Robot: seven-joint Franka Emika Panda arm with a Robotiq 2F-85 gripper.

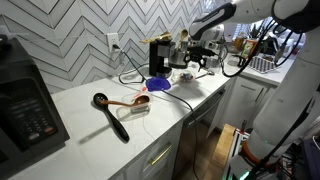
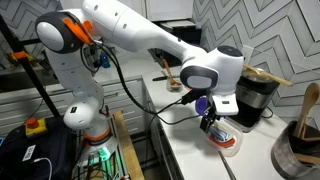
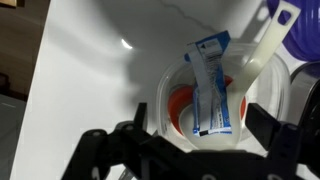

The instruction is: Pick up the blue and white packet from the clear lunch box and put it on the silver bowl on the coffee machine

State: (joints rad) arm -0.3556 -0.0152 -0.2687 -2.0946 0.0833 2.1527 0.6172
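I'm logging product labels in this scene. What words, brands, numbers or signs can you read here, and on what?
No text can be read.
The blue and white packet shows printed marks in the wrist view, too blurred to read.
The keypad on the black appliance in an exterior view has buttons too small to read.

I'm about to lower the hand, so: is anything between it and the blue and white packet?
Nothing visible. In the wrist view the blue and white packet stands exposed in the lidless clear lunch box, under the open hand. A white plastic utensil leans close beside it and might get caught.
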